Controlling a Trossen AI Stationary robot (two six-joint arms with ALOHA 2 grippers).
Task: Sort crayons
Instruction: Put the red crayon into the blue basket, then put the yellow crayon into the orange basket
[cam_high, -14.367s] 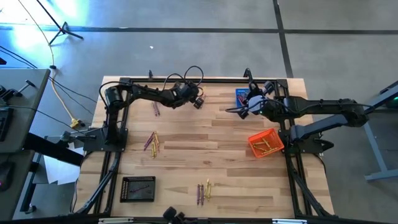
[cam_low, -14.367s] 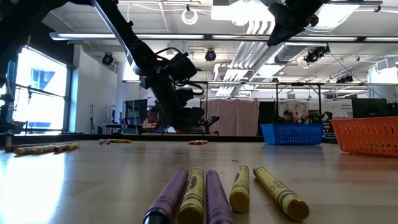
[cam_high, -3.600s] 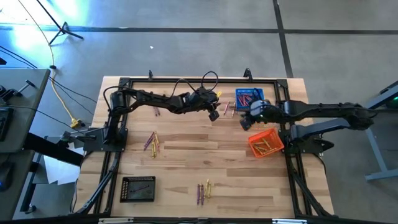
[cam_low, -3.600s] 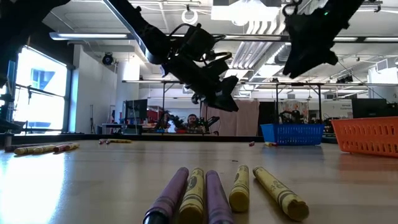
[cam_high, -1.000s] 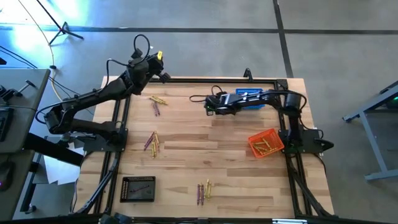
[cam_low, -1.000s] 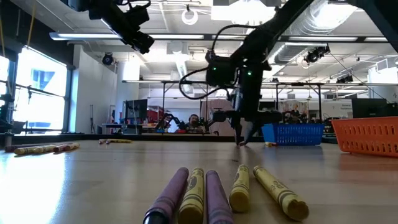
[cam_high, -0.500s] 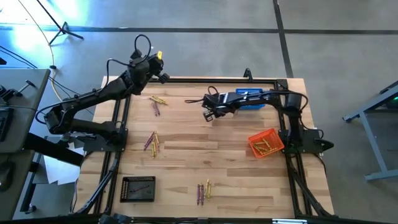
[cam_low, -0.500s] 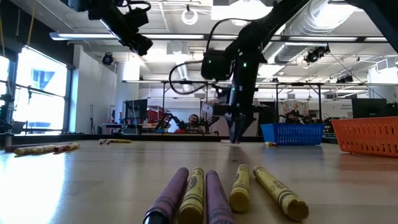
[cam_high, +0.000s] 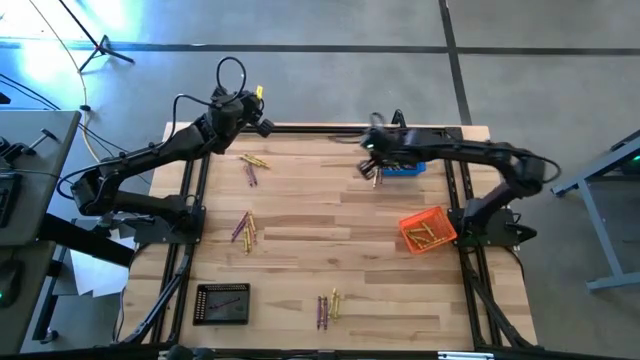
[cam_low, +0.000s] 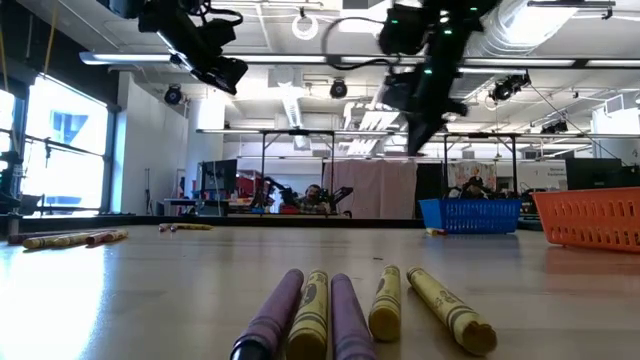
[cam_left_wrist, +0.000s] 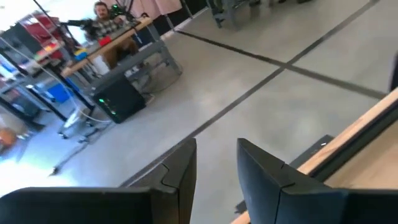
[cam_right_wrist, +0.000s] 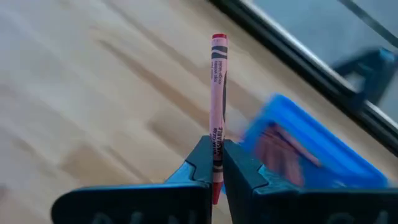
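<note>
Red wax crayon (cam_right_wrist: 217, 99) stands clenched between the right gripper's (cam_right_wrist: 216, 163) fingers, by the blue mesh basket (cam_high: 405, 166) near the table's far edge. The left gripper (cam_left_wrist: 216, 163) hangs released beyond the far-left corner.

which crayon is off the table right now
The red crayon pinched in the right gripper, held near the blue basket. All other crayons lie on the wooden table or in the containers on it.

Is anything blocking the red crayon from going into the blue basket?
Nothing visible does. The right gripper is shut on the red crayon and holds it above the table, right beside the blue basket. The basket is open on top, and the left gripper waits far off at the table's back-left corner.
</note>
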